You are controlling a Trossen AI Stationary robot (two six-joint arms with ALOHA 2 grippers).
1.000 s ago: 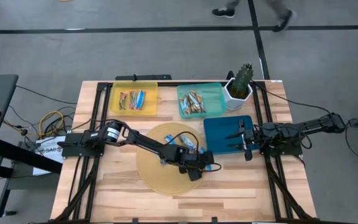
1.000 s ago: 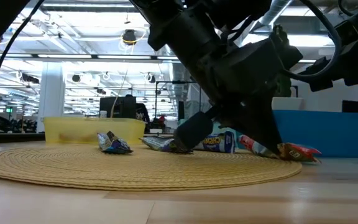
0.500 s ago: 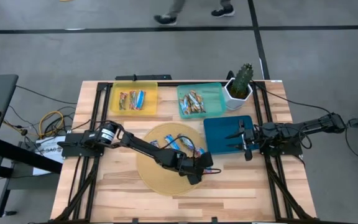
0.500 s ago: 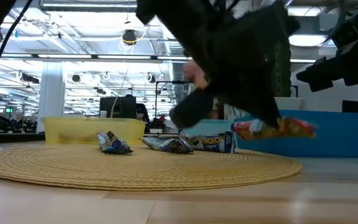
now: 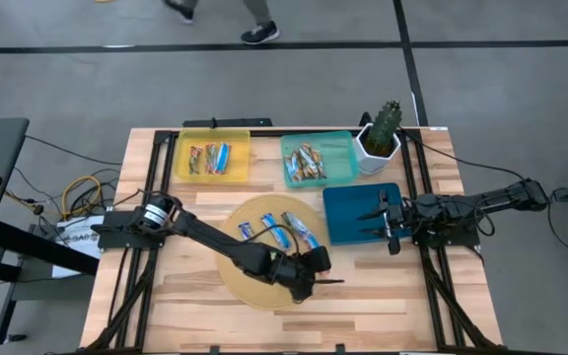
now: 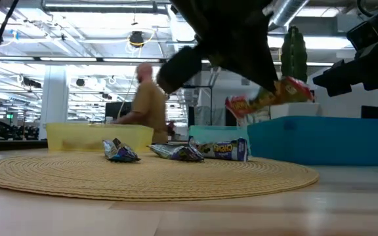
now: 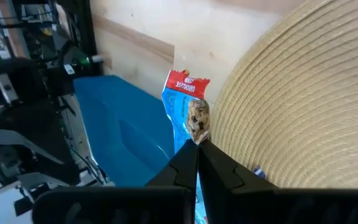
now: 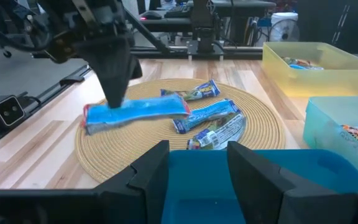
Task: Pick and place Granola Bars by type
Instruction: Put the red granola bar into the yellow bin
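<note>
Left tool [image 5: 316,283] clenched on one granola bar [image 7: 189,112], lifted clear of the woven mat [image 5: 245,251]; the wrapper's far end is hidden in the high view. Three bars [image 5: 282,231] lie on the mat behind the tool. Right tool [image 8: 194,163] hangs over the blue tray [image 5: 348,212], fingers parted, holding nothing. Bars in yellow tray [image 5: 240,148] and teal tray [image 5: 338,148] too small to sort.

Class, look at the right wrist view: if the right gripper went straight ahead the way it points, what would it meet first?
Probably the dark blue tray directly under and ahead of the open right gripper; beyond its rim lie the round woven mat and its granola bars. Depth is uncertain.
</note>
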